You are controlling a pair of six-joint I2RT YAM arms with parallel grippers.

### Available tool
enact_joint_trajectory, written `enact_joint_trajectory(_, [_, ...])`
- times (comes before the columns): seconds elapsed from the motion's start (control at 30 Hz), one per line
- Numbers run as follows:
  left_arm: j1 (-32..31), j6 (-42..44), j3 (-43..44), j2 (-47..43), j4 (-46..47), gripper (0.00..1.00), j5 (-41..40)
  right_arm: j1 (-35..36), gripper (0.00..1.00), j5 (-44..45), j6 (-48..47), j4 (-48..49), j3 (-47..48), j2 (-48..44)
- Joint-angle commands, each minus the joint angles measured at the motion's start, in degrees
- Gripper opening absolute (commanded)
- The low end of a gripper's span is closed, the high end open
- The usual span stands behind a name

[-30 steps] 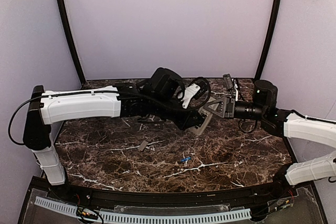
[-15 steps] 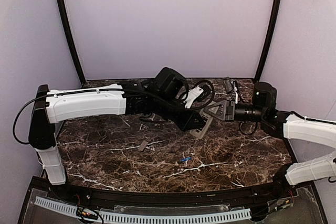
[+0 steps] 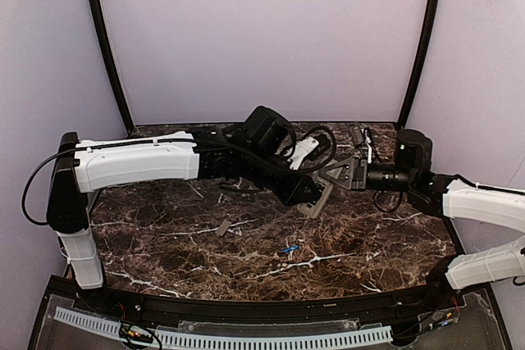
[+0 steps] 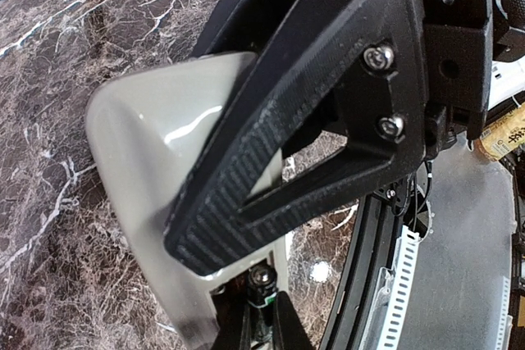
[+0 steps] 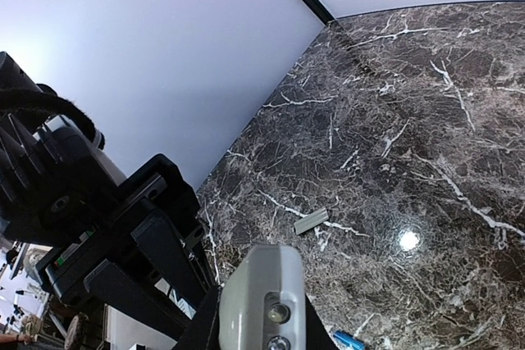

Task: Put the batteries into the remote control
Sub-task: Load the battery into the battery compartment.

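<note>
Left wrist view has the slim, pale grey plastic remote control [image 4: 156, 170] held off the dark marble worktop [image 4: 49, 79], clamped in the right claw [image 5: 261, 329]. The left claw [image 4: 261, 325], pinched together, meets the remote's end; whether it carries a cell I cannot tell. One blue-wrapped battery [image 3: 287, 248] lies on the worktop, nearer the arm bases than the remote. Loading seems midway; next, that battery needs fetching.

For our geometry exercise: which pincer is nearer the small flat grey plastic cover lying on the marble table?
Left, narrowly. The left pincer hangs right of and behind the cover; the right pincer, gripping the slim grey remote control, is farther right.
</note>
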Motion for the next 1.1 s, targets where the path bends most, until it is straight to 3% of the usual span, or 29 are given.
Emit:
enact_joint_trajectory(0.0, [-1.4,-0.2,-2.2,4.4,-10.6,0.03,0.8,-0.1,0.00,1.9,2.5,16.6,2.8,-5.1])
enact_joint_trajectory(0.6, [-1.4,-0.1,-0.4,6.7,-13.4,0.03,0.3,-0.2,0.00,1.7,3.7,19.6,2.6,-4.4])
enact_joint_trajectory(1.07, [-1.4,0.0,0.7,7.4,-14.4,0.13,-0.2,-0.2,0.00,1.6,3.4,18.5,2.5,-5.0])
